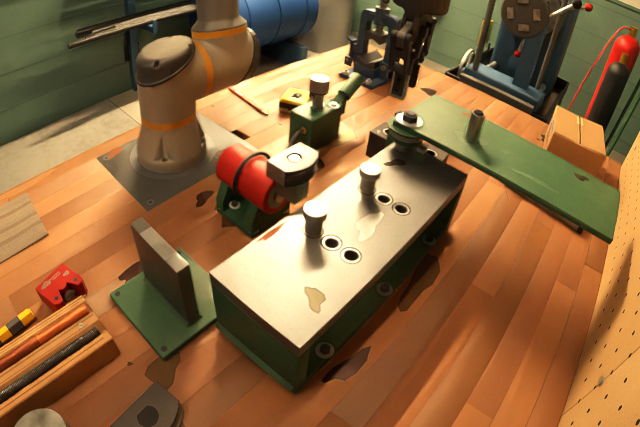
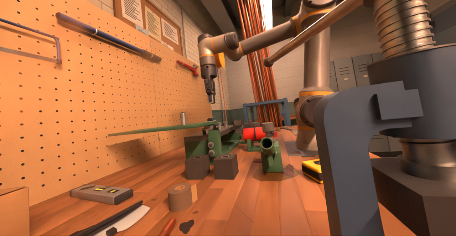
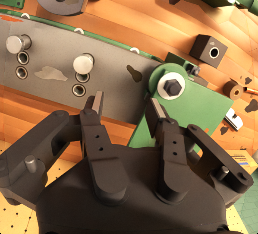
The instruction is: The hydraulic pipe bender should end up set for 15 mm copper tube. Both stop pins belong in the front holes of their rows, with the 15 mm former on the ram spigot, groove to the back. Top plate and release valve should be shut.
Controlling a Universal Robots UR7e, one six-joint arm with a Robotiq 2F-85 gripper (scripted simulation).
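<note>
The pipe bender (image 1: pixel 331 252) is a green frame with a grey bed in mid-bench. Two silver stop pins (image 1: pixel 315 216) (image 1: pixel 370 176) stand in the holes nearest the red ram (image 1: pixel 247 176); two holes in each row are empty. A grey former (image 1: pixel 292 164) sits on the ram spigot. The green top plate (image 1: pixel 509 159) is swung out to the right on its pivot bolt (image 1: pixel 410 117), with a small post (image 1: pixel 474 125) on it. The pump block with its valve knob (image 1: pixel 319 85) stands behind the ram. My gripper (image 1: pixel 406 73) (image 3: pixel 124 107) hangs high over the pivot end, open and empty.
A blue vice (image 1: pixel 375 45) and a blue drum (image 1: pixel 276 4) stand behind the bender. The arm's base (image 1: pixel 168 117) is at the left. Two grey blocks (image 2: pixel 210 166) and a tape roll (image 2: pixel 180 196) lie beyond the pivot end. A pegboard wall (image 2: pixel 95 107) runs along the plate's side.
</note>
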